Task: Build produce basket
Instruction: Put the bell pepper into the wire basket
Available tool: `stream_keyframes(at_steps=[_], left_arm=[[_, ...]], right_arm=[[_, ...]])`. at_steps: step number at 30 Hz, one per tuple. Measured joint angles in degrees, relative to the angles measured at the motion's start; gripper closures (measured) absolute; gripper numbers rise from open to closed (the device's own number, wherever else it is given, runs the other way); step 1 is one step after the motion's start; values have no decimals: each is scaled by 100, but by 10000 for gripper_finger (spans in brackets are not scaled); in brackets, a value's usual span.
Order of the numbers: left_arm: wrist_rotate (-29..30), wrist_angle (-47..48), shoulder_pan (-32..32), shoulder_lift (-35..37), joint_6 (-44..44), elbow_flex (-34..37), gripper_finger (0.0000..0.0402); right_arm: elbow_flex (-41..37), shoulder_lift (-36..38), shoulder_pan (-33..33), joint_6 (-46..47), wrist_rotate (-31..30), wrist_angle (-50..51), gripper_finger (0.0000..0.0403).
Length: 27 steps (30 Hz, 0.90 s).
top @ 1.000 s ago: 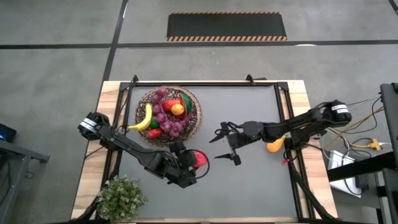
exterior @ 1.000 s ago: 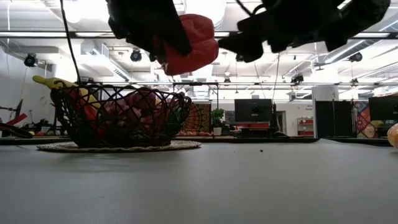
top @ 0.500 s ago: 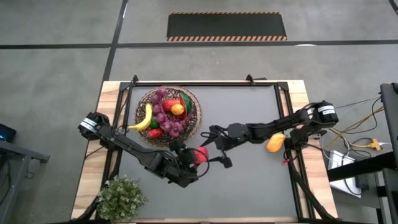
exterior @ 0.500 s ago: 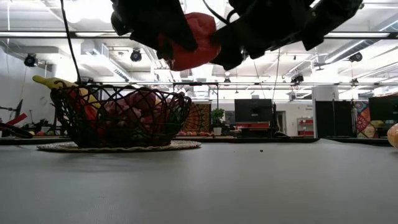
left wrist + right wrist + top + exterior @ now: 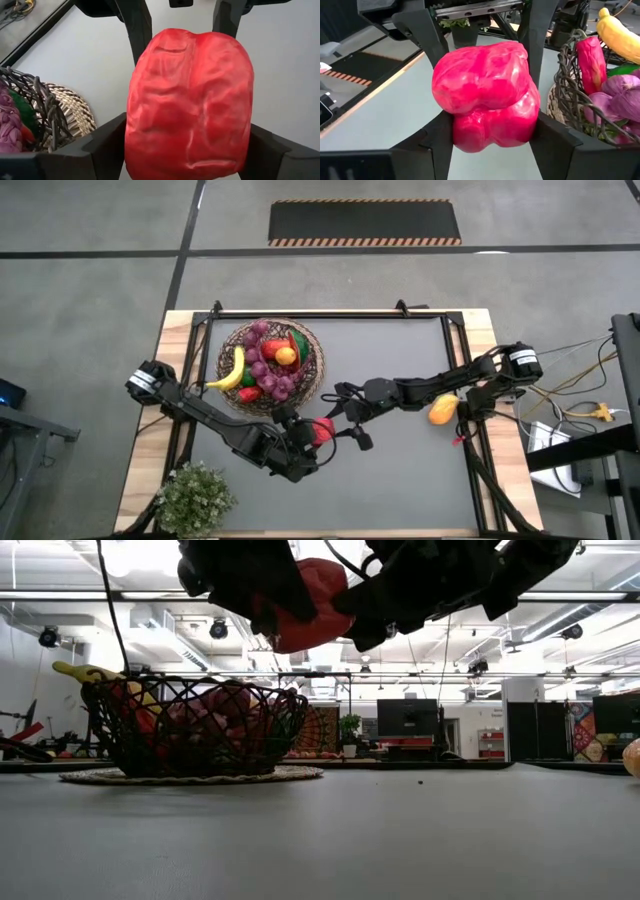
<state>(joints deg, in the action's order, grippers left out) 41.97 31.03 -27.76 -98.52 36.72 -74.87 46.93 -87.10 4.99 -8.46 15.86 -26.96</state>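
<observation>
Red pepper [image 5: 322, 430] hangs above the surface at the high view's centre, pinched in both tools at once: the left tool [image 5: 314, 436] grips it from lower left, the right tool [image 5: 338, 428] clasps it from the right. The basket [image 5: 312, 370], already heaped with produce, lies just up-left, nearer the left arm.

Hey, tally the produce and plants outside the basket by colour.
Red: 1, pepper
Orange: 1, fruit
Green: 1, plant
Total: 3
</observation>
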Motion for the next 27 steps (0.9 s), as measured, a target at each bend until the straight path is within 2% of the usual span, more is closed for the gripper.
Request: stream_keyframes(at_steps=[10, 17, 20, 27], left_arm=[[-298, -80, -6, 11, -452, -5, 65], [-353, -40, -32, 183, -606, 21, 59], [-211, -74, -109, 192, -612, 41, 59], [536, -219, -347, 195, -626, 276, 59]], right_arm=[[-226, 191, -146, -316, 259, 127, 202], [-501, 388, -379, -441, 299, 135, 201], [-864, 394, -408, -349, 211, -516, 200], [-1974, 368, -409, 14, 196, -2842, 198]])
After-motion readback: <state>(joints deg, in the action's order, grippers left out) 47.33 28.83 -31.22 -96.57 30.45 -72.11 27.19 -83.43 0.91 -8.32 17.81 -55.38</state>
